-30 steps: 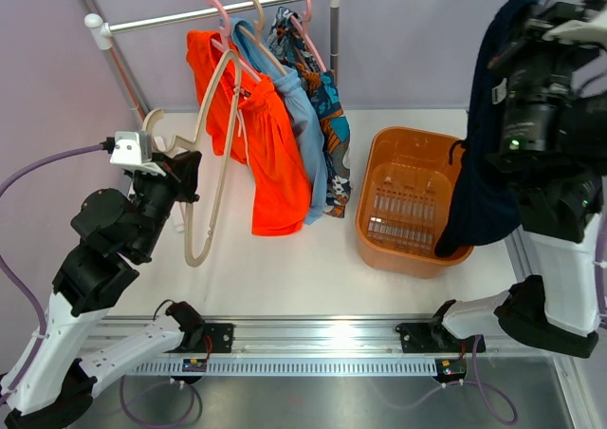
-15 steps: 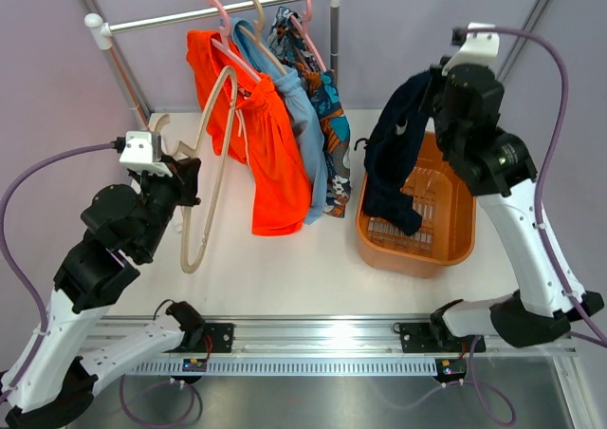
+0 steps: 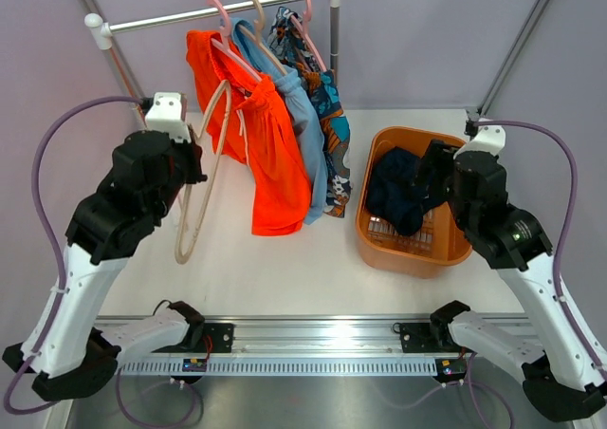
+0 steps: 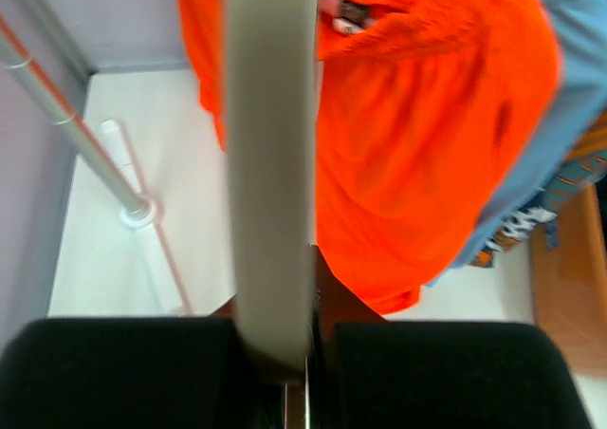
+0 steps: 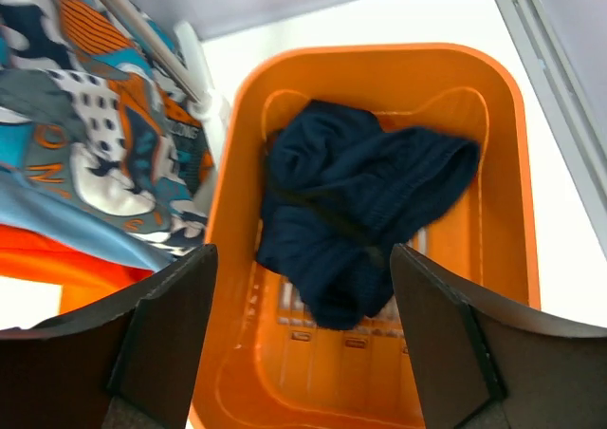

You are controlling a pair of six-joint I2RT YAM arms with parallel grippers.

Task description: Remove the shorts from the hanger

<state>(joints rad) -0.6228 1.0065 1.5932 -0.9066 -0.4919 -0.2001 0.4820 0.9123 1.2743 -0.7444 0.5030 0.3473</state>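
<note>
The navy shorts (image 5: 360, 211) lie crumpled inside the orange basket (image 5: 493, 163) on the counter (image 3: 285, 258). The right gripper (image 5: 302, 348) hovers above them, its jaws released and wide apart. The left gripper (image 4: 285, 363) has its jaws clenched on a bare beige hanger (image 4: 273, 163), beside the orange-red shorts (image 3: 270, 154). These, the light blue shorts (image 3: 305, 125) and the printed shorts (image 3: 330, 102) hang from the rail (image 3: 190, 14).
</note>
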